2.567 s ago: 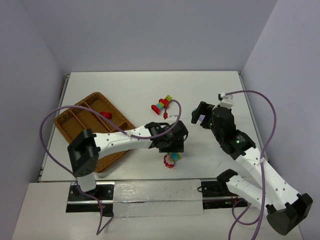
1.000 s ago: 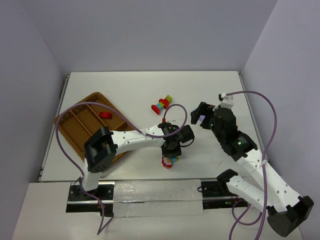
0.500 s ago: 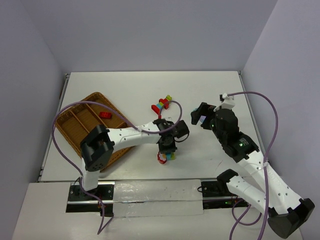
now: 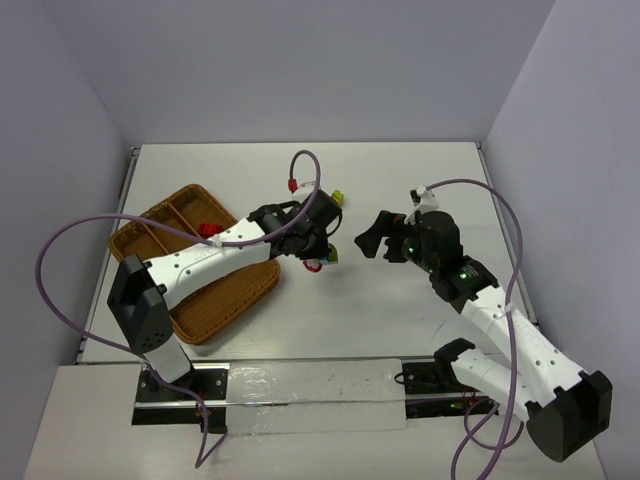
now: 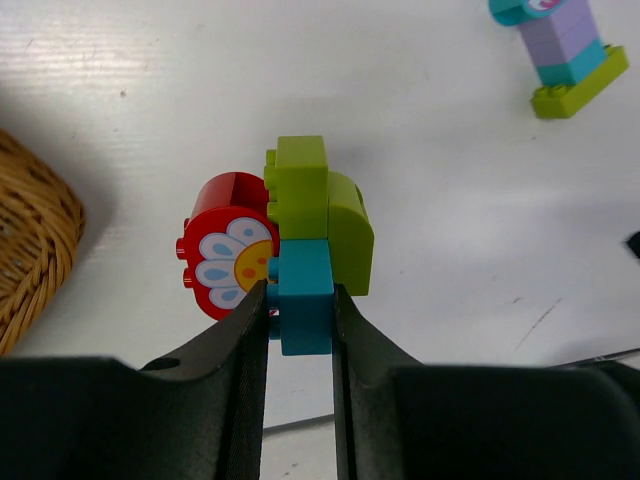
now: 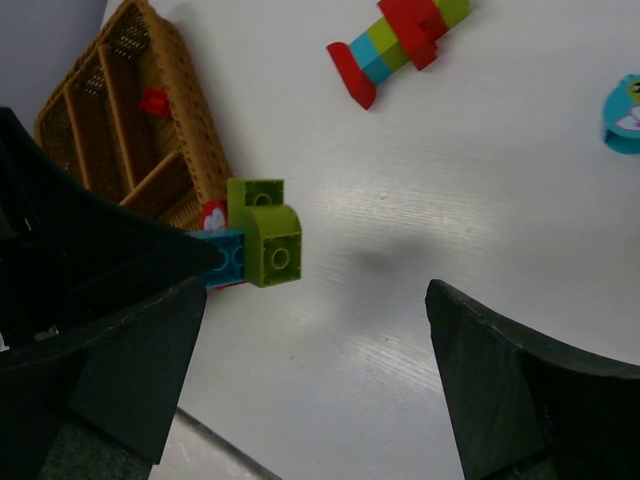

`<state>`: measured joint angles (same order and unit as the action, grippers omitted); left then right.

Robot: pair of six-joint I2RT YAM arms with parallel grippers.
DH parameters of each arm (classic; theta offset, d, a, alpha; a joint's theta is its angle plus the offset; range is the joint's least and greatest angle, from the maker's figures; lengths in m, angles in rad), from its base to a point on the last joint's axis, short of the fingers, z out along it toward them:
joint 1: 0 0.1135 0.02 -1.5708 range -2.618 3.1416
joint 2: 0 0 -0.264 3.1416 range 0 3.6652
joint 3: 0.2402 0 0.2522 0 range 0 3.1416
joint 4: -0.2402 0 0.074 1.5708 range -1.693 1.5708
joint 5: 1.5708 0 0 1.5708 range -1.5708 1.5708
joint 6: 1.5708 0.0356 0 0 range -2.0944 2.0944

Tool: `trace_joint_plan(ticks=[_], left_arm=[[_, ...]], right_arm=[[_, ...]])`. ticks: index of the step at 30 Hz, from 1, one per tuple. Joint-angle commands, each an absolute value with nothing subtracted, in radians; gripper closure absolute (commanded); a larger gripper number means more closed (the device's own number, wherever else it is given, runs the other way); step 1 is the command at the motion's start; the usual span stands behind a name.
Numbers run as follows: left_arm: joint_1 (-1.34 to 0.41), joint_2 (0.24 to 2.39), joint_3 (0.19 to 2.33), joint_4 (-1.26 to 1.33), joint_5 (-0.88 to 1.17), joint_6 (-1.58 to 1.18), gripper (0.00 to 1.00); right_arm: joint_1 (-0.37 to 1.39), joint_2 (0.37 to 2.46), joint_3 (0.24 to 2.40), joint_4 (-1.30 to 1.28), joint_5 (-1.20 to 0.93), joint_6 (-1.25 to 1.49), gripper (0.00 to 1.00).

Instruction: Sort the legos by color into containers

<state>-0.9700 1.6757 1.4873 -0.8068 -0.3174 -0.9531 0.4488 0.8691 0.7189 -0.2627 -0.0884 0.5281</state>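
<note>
Left gripper (image 5: 300, 300) is clamped on the teal brick (image 5: 303, 300) of a multicoloured stack (image 5: 300, 225), which is now raised off the table (image 4: 400, 180).
At the left of the top view, one red brick (image 4: 208, 229) is held in the wicker tray (image 4: 215, 325). The stack has been carried from lower centre to just beside the tray's right edge. The right gripper (image 4: 378, 238), jaws wide apart, has been swung in toward it, so splitting by colour is judged next.

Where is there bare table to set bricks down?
Bare: the near strip between wicker tray and right arm, and the far strip by the back wall. Crowded: the middle, around the left gripper's brick cluster, the right gripper and the multicoloured stack.
</note>
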Motion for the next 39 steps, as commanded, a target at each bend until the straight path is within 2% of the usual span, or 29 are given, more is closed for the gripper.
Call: trace_joint_plan(ticks=[1,2,5,8,16,22,26,29,31,33,34,35,39], left_arm=[[-0.911,1.608,1.454,-0.675,-0.201,-0.880,1.00],[-0.902,1.606,1.444,-0.663,-0.182,-0.879,1.00],[-0.882,1.559,1.379,-0.579,-0.116,-0.883,1.00],[-0.865,1.527,1.343,-0.532,-0.066,-0.888,1.00],[-0.854,1.492,1.301,-0.477,-0.014,-0.911,1.00],[-0.854,1.491,1.292,-0.474,-0.008,-0.917,1.00],[-0.854,1.488,1.272,-0.441,0.027,-0.922,1.00],[-0.856,1.487,1.271,-0.436,0.030,-0.917,1.00],[-0.854,1.487,1.271,-0.438,0.029,-0.917,1.00],[-0.856,1.491,1.276,-0.449,0.020,-0.914,1.00],[-0.854,1.491,1.280,-0.454,0.014,-0.911,1.00],[-0.854,1.491,1.283,-0.463,0.008,-0.911,1.00],[-0.848,1.483,1.276,-0.489,-0.020,-0.916,1.00]], right_arm=[[0.436,0.939,0.718,-0.108,-0.248,0.575,0.05],[0.428,0.953,0.718,-0.103,-0.276,0.588,0.05],[0.390,1.006,0.704,-0.045,-0.385,0.644,0.14],[0.381,1.038,0.680,-0.007,-0.440,0.657,0.16],[0.402,1.117,0.659,0.067,-0.496,0.652,0.24],[0.403,1.147,0.653,0.098,-0.517,0.658,0.25],[0.403,1.175,0.653,0.132,-0.528,0.665,0.32],[0.403,1.186,0.650,0.161,-0.545,0.681,0.44],[0.403,1.189,0.642,0.193,-0.569,0.702,0.58],[0.402,1.188,0.640,0.205,-0.580,0.713,0.77],[0.403,1.182,0.639,0.200,-0.573,0.716,0.94],[0.402,1.169,0.638,0.189,-0.558,0.713,1.00],[0.387,1.091,0.624,0.081,-0.431,0.670,1.00]])
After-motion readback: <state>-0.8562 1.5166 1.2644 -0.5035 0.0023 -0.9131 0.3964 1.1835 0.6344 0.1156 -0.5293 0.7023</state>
